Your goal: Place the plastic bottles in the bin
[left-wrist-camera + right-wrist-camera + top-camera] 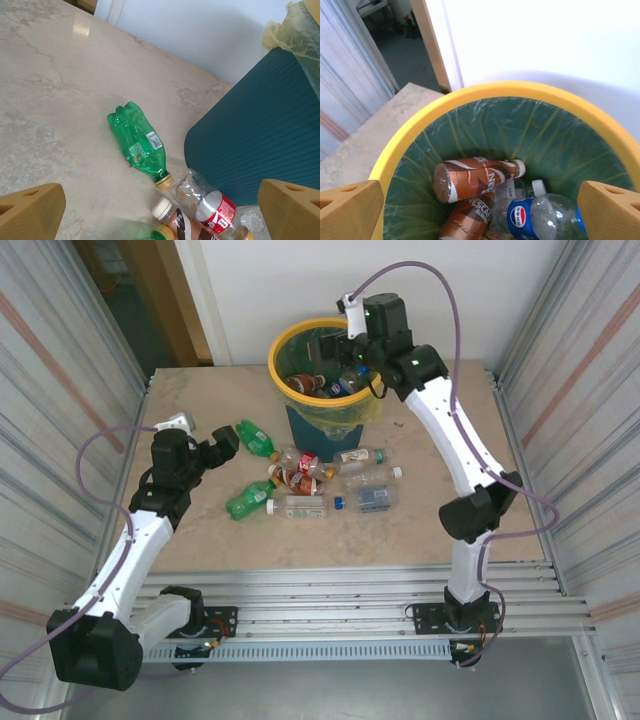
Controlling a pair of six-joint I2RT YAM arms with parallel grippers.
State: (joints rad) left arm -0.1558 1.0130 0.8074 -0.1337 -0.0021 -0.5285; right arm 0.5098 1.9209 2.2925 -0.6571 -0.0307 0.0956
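My left hand (pixel 222 444) is wide open and holds nothing. The crumpled green plastic bottle (pixel 255 438) lies on the tan counter (pixel 420 530) just to its right, with its cap end pointing away toward the bunch of other plastic bottles (pixel 320 485). My right hand (pixel 358 360) hangs open and empty over the round teal bin with the yellow rim (pixel 276 358), so I think my left hand is nearer.

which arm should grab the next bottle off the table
Left. The left pincer hangs open beside the green bottle; the right pincer is open over the bin, farther from it.
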